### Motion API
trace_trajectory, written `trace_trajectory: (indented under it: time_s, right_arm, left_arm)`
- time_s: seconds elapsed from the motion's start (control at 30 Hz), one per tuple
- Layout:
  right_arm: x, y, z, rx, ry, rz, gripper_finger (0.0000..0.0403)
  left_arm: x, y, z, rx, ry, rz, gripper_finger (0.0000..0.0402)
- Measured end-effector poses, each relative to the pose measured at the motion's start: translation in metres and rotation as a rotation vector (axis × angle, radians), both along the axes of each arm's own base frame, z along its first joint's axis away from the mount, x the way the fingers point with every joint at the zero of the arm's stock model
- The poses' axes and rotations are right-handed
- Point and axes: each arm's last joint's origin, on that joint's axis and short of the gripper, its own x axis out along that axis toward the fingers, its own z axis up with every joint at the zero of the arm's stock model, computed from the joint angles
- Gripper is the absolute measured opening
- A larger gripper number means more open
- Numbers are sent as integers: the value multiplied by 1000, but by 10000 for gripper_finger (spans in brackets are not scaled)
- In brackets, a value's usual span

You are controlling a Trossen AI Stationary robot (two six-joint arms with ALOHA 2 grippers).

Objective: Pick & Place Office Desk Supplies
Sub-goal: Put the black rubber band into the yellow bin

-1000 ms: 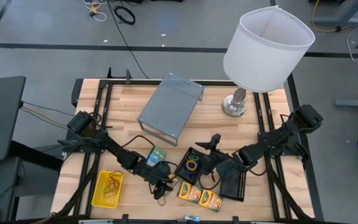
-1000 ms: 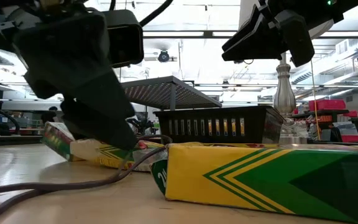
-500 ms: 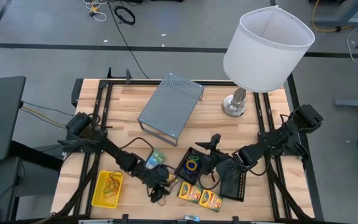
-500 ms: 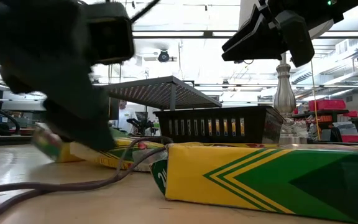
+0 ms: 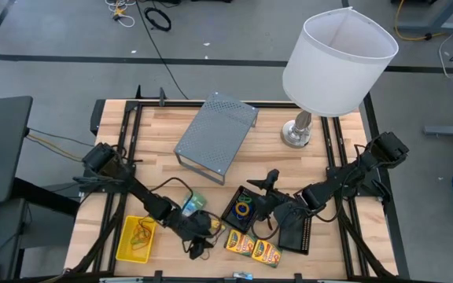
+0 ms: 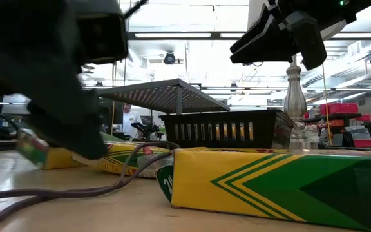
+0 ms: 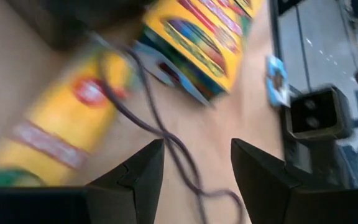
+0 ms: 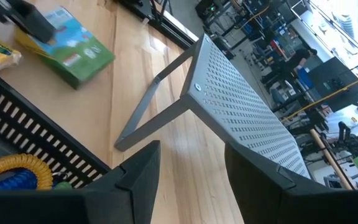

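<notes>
Two crayon boxes lie unsorted at lower centre; rubber-band loops fill one mesh tray (partly done). Left end effector and right end effector: fingers spread, empty.

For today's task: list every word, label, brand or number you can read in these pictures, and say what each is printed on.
No text can be read.
Crayon boxes: print too small; blurred in the left wrist view.
Green-white packet: markings too small to read.
Blue tag on the table edge: blurred.
</notes>
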Motion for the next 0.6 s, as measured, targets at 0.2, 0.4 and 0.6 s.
trace_trajectory:
  time_s: [0.2, 0.4, 0.6]
  right_arm:
    - [0, 0, 0, -6, 3, 2, 188]
    - [0, 0, 0, -6, 3, 2, 188]
    - [0, 0, 0, -7, 4, 3, 188]
  left_arm:
    - [8, 14, 0, 26, -9, 34, 193]
    - [13, 23, -1, 34, -5, 56, 193]
    - [6, 14, -3, 34, 28, -57, 193]
